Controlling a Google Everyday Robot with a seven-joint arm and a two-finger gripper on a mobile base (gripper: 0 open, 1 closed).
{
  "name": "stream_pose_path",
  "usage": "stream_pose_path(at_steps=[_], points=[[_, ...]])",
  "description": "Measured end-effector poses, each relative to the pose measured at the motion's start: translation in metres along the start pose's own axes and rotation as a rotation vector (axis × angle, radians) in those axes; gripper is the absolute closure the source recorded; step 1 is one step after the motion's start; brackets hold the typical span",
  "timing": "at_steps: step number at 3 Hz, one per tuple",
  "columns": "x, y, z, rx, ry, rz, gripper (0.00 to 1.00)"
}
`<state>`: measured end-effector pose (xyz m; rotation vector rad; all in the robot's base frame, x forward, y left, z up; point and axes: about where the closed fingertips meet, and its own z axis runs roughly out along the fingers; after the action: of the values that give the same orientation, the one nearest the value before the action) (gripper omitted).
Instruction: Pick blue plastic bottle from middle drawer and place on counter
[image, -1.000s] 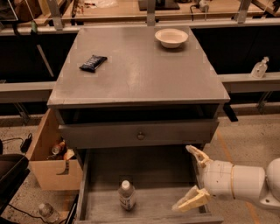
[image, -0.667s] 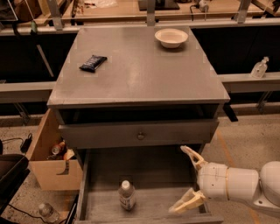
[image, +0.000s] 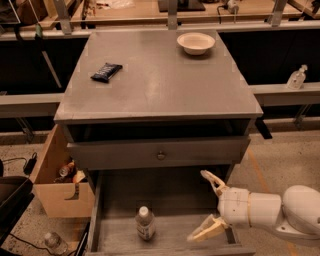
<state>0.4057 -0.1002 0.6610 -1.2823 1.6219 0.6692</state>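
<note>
Your tool (image: 197, 206) hangs lower right, spread wide, near the upright blue plastic bottle (image: 145, 223) in the middle drawer (image: 167, 192). That width likely suits straddling it.

The white-capped blue plastic bottle (image: 145, 223) stands, seemingly upright, in the open middle drawer (image: 165, 192). The hand (image: 197, 206) gapes near it.

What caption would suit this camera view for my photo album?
Open claw hovers over the middle drawer, right of the upright blue plastic bottle, not touching it.
</note>
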Motion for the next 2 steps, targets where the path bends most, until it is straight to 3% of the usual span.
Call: stream_pose_path(at_steps=[2], points=[[0.078, -0.012, 0.07, -0.008, -0.117, 0.103, 0.0]])
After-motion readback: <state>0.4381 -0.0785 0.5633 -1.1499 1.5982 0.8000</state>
